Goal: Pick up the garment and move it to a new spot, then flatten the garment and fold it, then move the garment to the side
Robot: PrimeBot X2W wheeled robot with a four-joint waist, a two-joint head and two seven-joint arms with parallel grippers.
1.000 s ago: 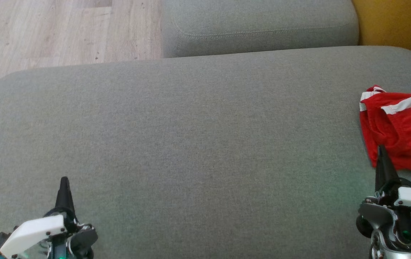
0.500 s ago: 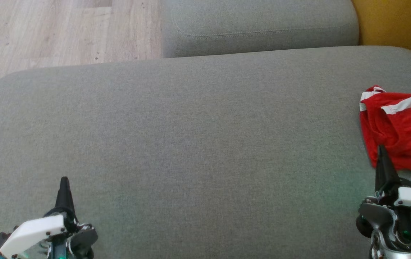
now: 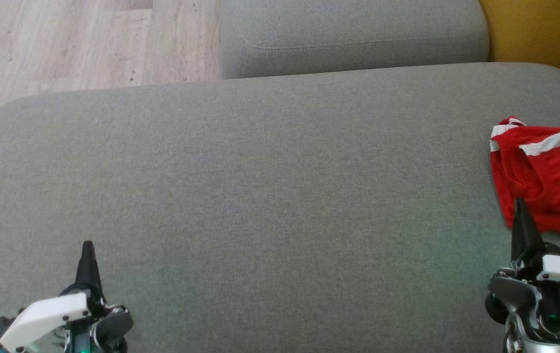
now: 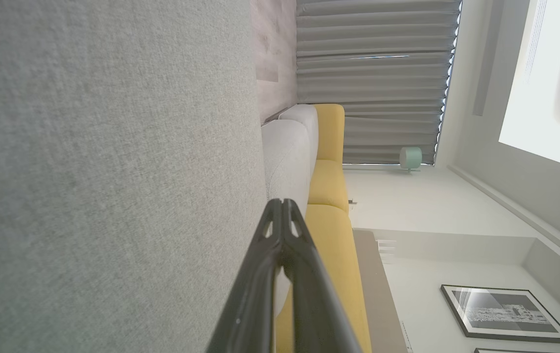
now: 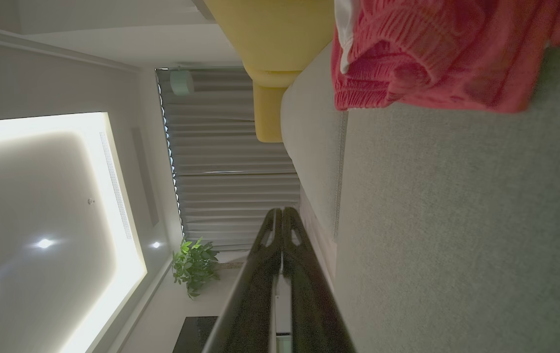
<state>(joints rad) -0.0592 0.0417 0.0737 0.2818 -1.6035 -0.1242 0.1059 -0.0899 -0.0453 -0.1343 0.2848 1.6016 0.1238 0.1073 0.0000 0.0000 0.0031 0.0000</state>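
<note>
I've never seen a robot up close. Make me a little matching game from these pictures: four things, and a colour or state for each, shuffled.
Things:
1. garment
2. left gripper
3. floor
4. cushion

Colour or state:
A. pale wood
B. red with white bands
C. grey fabric
D. dark, shut

Pairs: 1-B, 2-D, 3-A, 4-C

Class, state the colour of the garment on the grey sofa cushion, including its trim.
The garment is red with white trim, clearest in the head view.
</note>
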